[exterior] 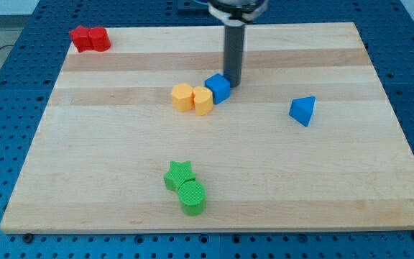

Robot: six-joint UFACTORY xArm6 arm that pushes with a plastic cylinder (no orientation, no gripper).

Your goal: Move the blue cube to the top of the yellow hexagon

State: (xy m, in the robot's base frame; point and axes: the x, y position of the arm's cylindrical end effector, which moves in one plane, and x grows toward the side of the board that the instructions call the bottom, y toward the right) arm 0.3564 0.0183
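Item: pale wooden board, bearing a small blue plastic cube touching the yellow heart block.

My tip, a bare rod with nothing to spread or pinch, is resting against the cube's right side; I am judging the cube light, rigid and slippery, best pushed mid-face.

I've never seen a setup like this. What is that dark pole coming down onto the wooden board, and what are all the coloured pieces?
The pole is a robot arm's pushing rod; it grips nothing, only slides blocks. There is one camera view, looking down across the wooden board. My tip stands just right of the blue cube, seemingly touching it. The cube touches the yellow heart, which has the yellow hexagon beside it. Also there: a blue triangular block, a green star, a green cylinder and two red blocks.
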